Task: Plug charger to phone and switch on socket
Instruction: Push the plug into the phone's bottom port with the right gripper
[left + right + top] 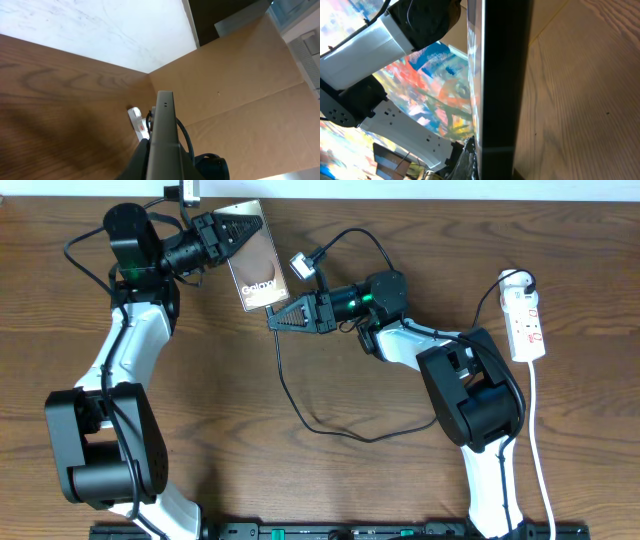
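The wood table [400, 490] is brown. At its far side the left gripper [228, 232] clamps the phone [258, 275]. The right gripper [276, 320], closed on the charger [302, 266] tip, meets the middle of the phone's lower edge. The socket [527, 325] lies far right.

Left centre: the table [220, 410] is left bare between the arms.
Middle: crossed by a loose loop of black cable [296, 410].
Top centre: blocked by the raised phone [258, 265].
Right edge: taken up by the power strip [526, 320] and its cord [536, 450].
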Action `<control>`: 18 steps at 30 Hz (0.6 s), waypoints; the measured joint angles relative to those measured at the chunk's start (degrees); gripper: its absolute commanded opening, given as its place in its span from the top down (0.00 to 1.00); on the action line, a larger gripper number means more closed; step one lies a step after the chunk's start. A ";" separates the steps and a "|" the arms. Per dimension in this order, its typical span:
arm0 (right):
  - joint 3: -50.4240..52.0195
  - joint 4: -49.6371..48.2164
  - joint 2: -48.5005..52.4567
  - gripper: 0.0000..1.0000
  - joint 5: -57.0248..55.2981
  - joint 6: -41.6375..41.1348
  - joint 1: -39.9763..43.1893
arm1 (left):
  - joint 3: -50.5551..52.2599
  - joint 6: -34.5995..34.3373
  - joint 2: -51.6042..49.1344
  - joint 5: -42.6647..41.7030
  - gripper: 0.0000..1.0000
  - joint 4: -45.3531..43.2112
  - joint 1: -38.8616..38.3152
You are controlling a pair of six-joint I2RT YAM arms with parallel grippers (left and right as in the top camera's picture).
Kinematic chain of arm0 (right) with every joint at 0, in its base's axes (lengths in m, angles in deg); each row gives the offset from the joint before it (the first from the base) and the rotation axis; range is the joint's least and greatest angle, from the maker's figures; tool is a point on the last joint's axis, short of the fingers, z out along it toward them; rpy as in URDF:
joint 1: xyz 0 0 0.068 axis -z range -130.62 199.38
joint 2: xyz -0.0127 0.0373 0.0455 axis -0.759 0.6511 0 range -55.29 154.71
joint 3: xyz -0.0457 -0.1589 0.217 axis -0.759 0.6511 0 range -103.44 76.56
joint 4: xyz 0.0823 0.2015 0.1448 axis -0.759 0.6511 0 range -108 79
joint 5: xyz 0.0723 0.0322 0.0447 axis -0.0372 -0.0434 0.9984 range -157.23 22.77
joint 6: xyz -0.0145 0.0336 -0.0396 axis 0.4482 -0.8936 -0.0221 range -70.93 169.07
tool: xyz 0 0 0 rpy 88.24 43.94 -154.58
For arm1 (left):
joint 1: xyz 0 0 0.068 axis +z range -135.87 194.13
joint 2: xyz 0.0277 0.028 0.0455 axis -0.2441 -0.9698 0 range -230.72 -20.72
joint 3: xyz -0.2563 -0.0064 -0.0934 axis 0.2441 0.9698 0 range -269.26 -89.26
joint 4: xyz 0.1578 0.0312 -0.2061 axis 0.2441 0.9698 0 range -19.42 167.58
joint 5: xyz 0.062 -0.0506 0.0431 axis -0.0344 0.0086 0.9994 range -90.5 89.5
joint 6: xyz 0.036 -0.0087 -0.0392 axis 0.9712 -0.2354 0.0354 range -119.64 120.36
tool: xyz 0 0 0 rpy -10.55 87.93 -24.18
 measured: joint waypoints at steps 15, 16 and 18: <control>0.02 -0.13 0.00 0.99 -0.17 -0.20 1.14 | 0.00 0.61 0.00 0.57 0.93 -0.13 -0.63; 0.02 -0.13 0.00 0.99 -0.17 -0.20 1.14 | 0.00 0.63 0.00 0.57 0.92 -0.13 -0.63; 0.02 -0.11 0.00 0.99 -0.17 -0.20 1.14 | 0.00 0.79 0.00 0.57 0.93 -0.11 -0.63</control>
